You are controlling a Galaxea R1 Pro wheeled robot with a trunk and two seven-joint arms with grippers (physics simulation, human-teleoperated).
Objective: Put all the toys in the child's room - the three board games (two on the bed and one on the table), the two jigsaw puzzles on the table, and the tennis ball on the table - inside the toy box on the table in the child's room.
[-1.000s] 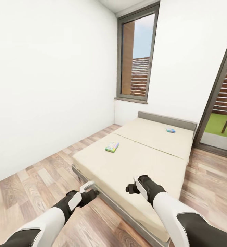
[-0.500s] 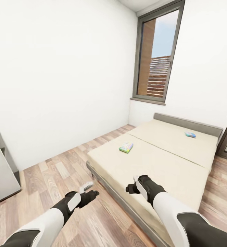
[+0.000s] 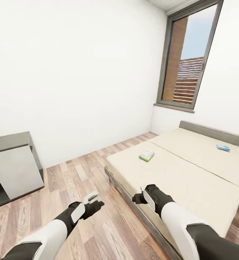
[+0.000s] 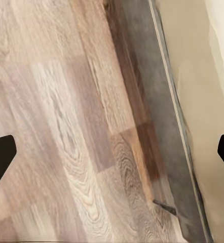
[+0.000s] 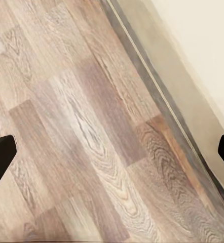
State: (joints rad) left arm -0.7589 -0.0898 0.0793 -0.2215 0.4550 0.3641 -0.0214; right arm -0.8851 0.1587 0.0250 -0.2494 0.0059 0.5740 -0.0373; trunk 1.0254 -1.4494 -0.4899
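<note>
Two board games lie on the bed point(image 3: 191, 180): a yellow-green box point(image 3: 147, 156) near its wall-side edge and a small blue box point(image 3: 223, 147) close to the headboard, well apart. Both the left gripper point(image 3: 96, 200) and right gripper point(image 3: 138, 194) hang empty over the plank floor point(image 3: 79, 180) beside the bed, jaws spread wide.

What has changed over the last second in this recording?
The whole robot turned left, so the bed slid to the right of the head view and a grey cabinet came in at the left. Nothing was taken or let go. The two game boxes lie on the mattress as before, and both arms hold the same pose, left tool and right tool open and empty.
</note>
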